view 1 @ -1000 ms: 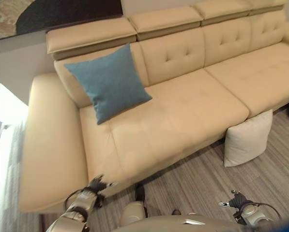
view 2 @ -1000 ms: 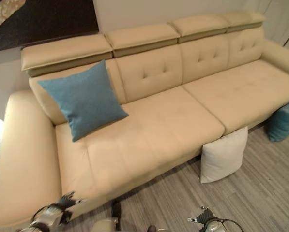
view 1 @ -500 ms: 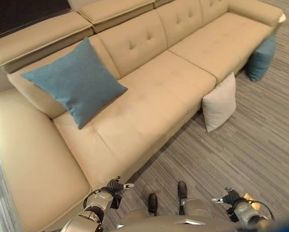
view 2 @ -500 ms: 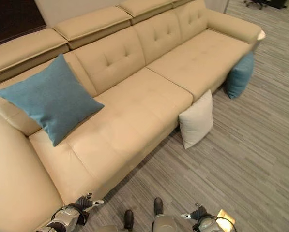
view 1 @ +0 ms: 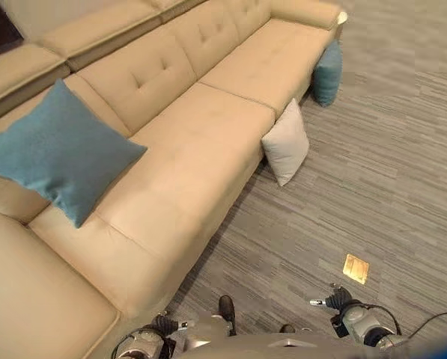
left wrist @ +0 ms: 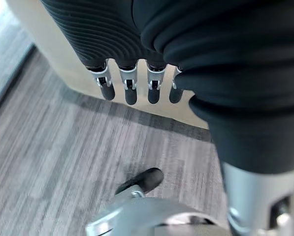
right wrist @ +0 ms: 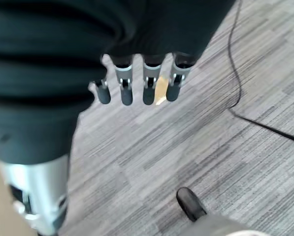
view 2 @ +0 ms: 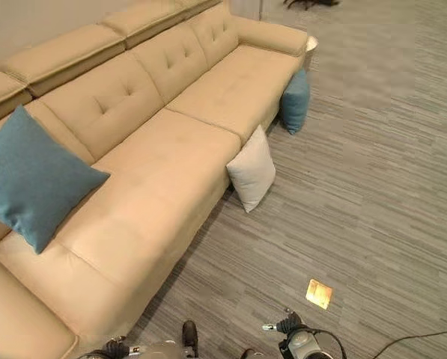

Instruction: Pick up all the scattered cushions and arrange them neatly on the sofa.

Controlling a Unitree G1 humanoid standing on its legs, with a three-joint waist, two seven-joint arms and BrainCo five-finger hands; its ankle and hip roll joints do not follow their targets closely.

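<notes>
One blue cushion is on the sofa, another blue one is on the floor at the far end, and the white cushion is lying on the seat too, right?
Not quite. The white cushion is not on the seat; it stands on the floor, leaning against the front of the sofa, as the right eye view shows. The rest holds: one blue cushion is on the sofa and the other blue cushion is on the floor at the far end.

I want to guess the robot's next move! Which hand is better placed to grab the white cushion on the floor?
Probably the right hand. The white cushion leans against the sofa ahead and toward the robot's right. The left hand hangs by the sofa's near corner. Both are open and empty.
</notes>
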